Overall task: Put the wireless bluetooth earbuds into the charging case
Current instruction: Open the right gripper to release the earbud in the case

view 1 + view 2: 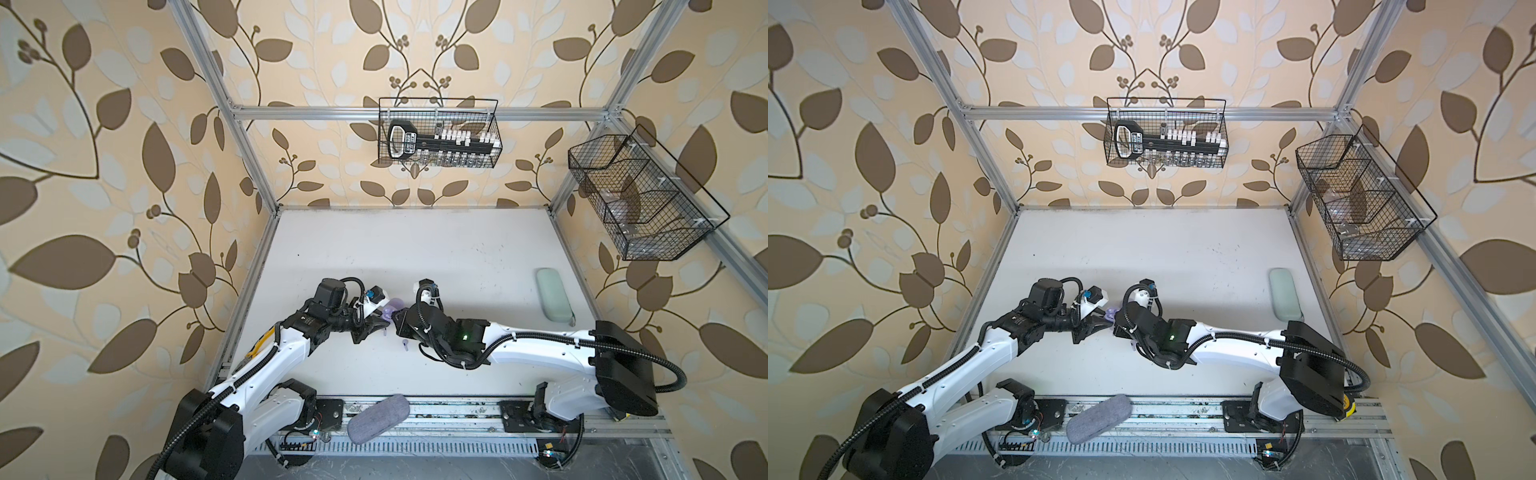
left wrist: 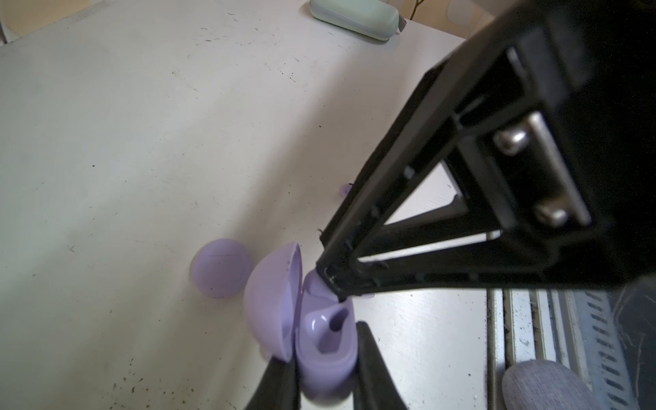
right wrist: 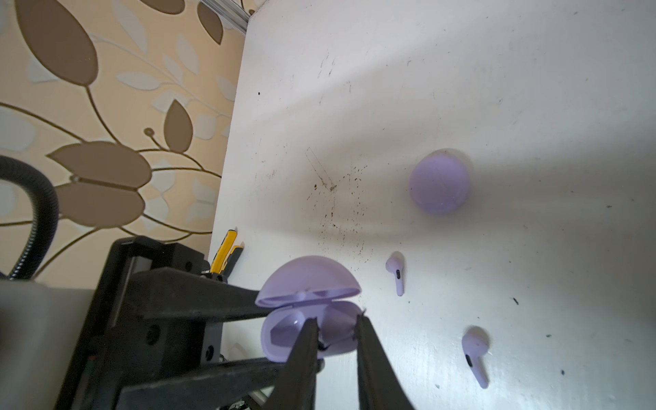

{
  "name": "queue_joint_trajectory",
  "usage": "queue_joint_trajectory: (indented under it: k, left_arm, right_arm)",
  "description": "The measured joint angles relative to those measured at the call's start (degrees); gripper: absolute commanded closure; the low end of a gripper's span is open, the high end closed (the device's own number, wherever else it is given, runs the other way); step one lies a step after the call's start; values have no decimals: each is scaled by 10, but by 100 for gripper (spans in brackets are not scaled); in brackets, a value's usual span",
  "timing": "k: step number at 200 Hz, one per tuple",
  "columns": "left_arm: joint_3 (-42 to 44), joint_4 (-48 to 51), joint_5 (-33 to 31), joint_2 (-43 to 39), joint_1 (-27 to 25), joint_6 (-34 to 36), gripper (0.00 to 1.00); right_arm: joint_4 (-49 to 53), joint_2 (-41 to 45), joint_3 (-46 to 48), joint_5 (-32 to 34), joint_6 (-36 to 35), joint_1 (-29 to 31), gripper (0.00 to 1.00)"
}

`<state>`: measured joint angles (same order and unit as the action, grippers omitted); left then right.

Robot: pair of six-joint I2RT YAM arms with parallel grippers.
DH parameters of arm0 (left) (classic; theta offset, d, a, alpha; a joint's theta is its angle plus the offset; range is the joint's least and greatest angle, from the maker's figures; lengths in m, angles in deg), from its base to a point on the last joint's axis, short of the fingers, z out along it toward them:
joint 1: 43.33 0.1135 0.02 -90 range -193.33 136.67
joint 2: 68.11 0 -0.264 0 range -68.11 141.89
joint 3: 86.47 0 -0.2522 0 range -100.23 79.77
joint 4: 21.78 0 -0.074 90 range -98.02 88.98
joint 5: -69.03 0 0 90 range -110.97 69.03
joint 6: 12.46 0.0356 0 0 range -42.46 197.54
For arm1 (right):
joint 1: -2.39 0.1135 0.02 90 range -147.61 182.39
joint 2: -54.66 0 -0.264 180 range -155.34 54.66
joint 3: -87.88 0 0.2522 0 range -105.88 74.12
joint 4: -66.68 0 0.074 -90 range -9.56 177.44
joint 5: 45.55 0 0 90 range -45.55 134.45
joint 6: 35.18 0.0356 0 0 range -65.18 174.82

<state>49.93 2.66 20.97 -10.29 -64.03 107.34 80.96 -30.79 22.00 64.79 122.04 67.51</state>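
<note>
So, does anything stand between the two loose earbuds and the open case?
Only the right hand, poised at the mouth of the open case, which the left hand grips. The lid is up; nothing else lies between it and the earbuds.

the open lavender charging case (image 3: 280, 337) showed an empty socket, lid raised; a shut round case (image 3: 440, 181) sat nearby; one earbud (image 3: 395, 272) and another earbud (image 3: 475, 355) lay on the desk (image 3: 461, 88).

A robot lab cell: aluminium frame (image 1: 415, 113), wallpapered panels (image 1: 104, 166), wire baskets (image 1: 438, 133).
</note>
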Motion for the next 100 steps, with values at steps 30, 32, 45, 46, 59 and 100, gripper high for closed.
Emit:
queue_joint_trajectory:
  k: [30, 32, 45, 46, 59, 100]
  left_arm:
    - [0, 0, 0, 0, 0, 0, 95]
    - [0, 0, 0, 0, 0, 0, 95]
    - [0, 0, 0, 0, 0, 0, 95]
    - [0, 0, 0, 0, 0, 0, 95]
    - [0, 0, 0, 0, 0, 0, 95]
    - [0, 0, 0, 0, 0, 0, 99]
  right_arm:
    - [2, 0, -2, 0, -2, -2, 79]
    - [2, 0, -2, 0, -3, -2, 79]
    - [2, 0, -3, 0, -4, -3, 79]
    - [2, 0, -3, 0, -4, -3, 79]
    - [6, 3, -3, 0, -5, -4, 79]
    - [11, 26, -3, 1, -7, -7, 78]
